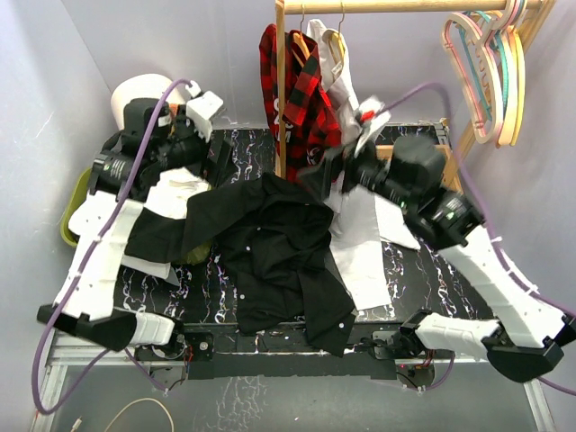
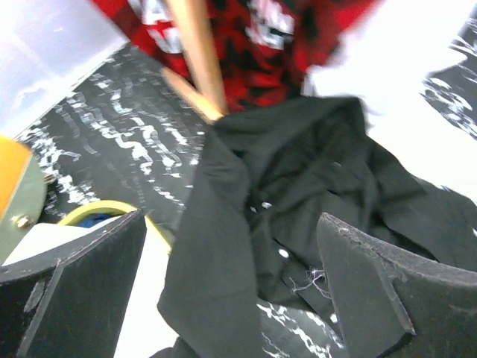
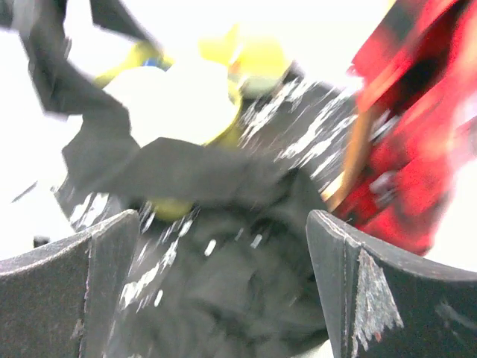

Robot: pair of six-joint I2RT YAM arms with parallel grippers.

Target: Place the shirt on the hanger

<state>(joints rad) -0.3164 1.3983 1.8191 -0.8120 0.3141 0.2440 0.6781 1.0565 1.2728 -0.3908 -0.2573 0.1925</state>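
Black shirt (image 1: 270,243) lies crumpled mid-table (image 1: 414,270), front open, small white buttons showing, one sleeve trailing left, hem reaching the near edge. Left gripper (image 2: 231,280) and right gripper (image 3: 223,291) both spread wide, empty, facing the cloth.

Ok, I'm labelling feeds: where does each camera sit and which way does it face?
Top external: above and behind the arms, looking down on the table and black shirt; both arms show.
Left wrist: on the left arm, facing the black shirt and red plaid shirt; the open left tool frames it.
Right wrist: on the right arm, facing the black shirt, blurred; the open right tool frames it.
Shared: all three see both shirts.
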